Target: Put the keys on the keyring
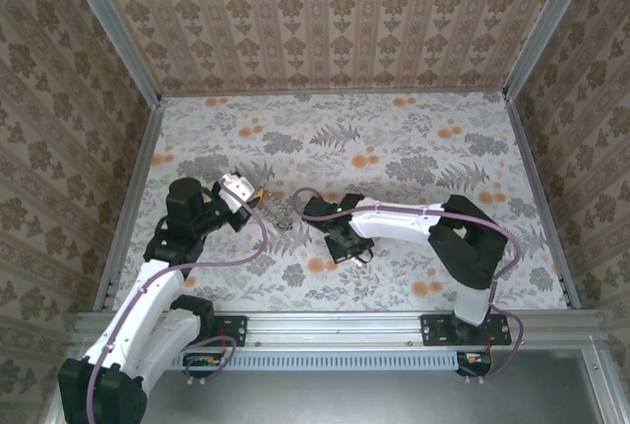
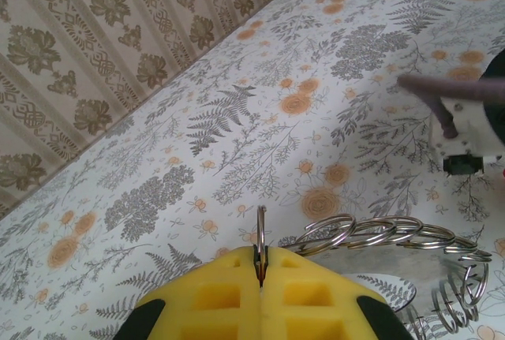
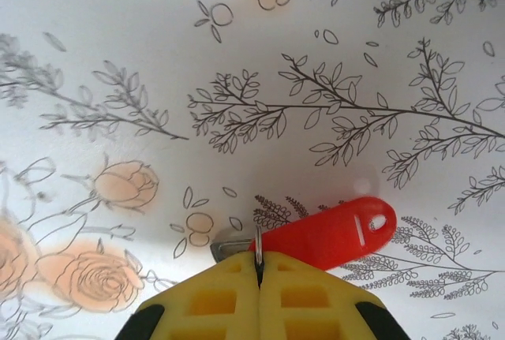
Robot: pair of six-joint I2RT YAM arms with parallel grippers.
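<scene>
The keyring (image 2: 379, 233) is a silvery loop of coiled wire rings, held just above the floral table. My left gripper (image 2: 259, 265) is shut on one thin ring (image 2: 260, 226) at its end, seen edge-on between the yellow fingers. From above, the keyring (image 1: 281, 212) hangs off the left gripper (image 1: 258, 198). A key (image 3: 327, 233) with a red plastic head lies flat on the table, a bit of grey metal (image 3: 225, 247) at its left end. My right gripper (image 3: 258, 265) is shut on the small metal ring at that end. The right gripper (image 1: 351, 252) points down at the table.
The floral table (image 1: 394, 158) spreads open behind both arms, bounded by patterned walls (image 1: 325, 21) and metal rails. The right arm's wrist (image 2: 473, 127) shows close to the keyring's right. A purple cable (image 1: 251, 237) loops beside the left arm.
</scene>
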